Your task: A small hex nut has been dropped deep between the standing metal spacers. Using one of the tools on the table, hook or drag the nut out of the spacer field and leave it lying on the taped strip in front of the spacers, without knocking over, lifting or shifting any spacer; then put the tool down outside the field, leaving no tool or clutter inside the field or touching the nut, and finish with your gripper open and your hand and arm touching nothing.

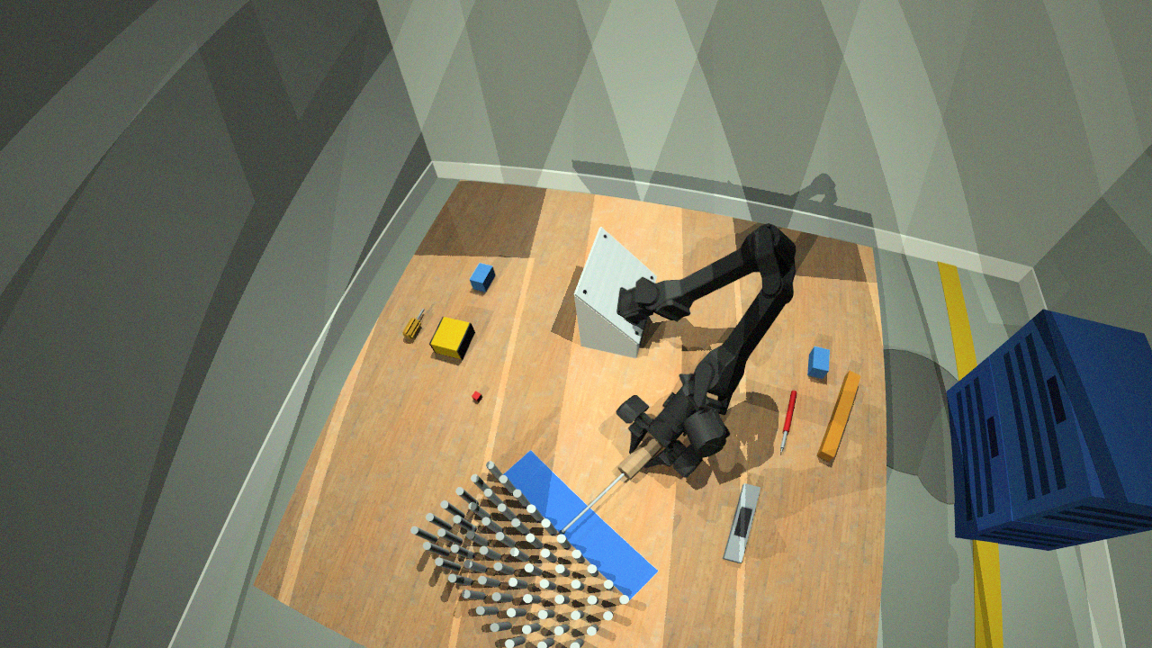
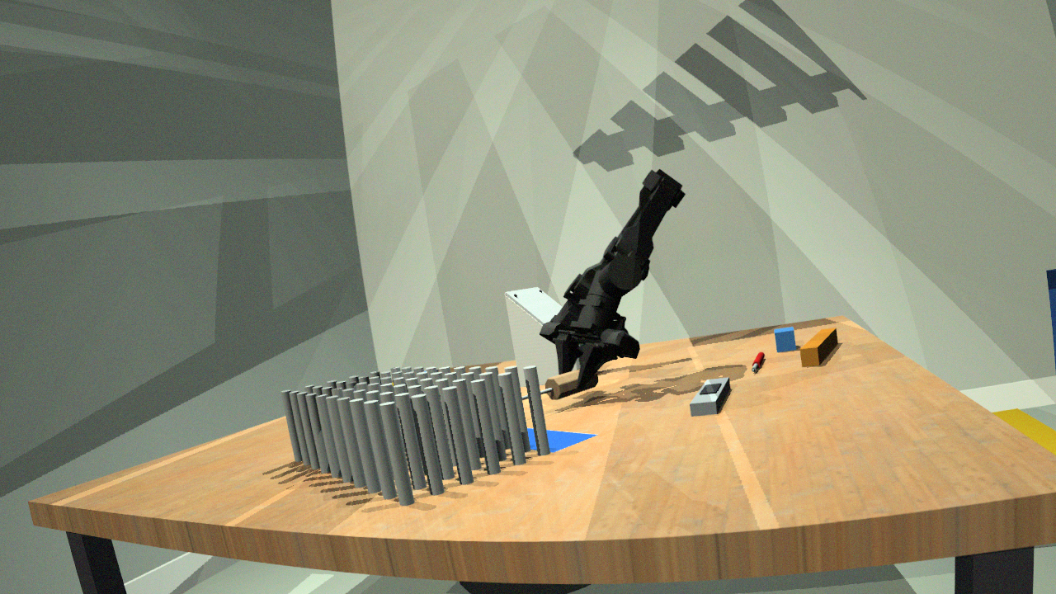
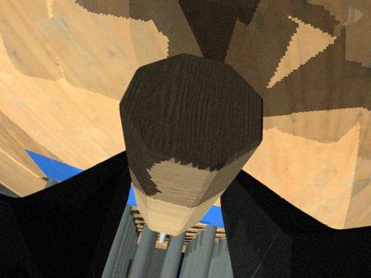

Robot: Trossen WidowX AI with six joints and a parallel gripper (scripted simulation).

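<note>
My gripper [image 1: 652, 452] [image 2: 580, 382] [image 3: 178, 166] is shut on the wooden handle of the hook tool [image 1: 636, 463] [image 2: 563, 384] [image 3: 189, 116]. The handle is above the table on the near side of the blue taped strip [image 1: 616, 547] [image 2: 564, 440] [image 3: 58, 170]. The thin rod slopes over the strip to the front row of the standing metal spacers [image 1: 561, 538] [image 2: 398, 454] [image 3: 143, 252]. In the wrist view a short pale piece of rod shows between spacers. The hooked tip is hidden. The spacers look upright. I cannot make out the nut.
A grey sloped box [image 1: 607, 277] stands by the arm's base. A grey block [image 1: 733, 547] [image 2: 707, 406], red pen-like tool [image 1: 790, 409] [image 2: 758, 360], orange bar [image 1: 839, 417] [image 2: 810, 354] and blue block [image 1: 818, 362] lie right; a yellow box [image 1: 451, 335] and red cube [image 1: 476, 396] lie left.
</note>
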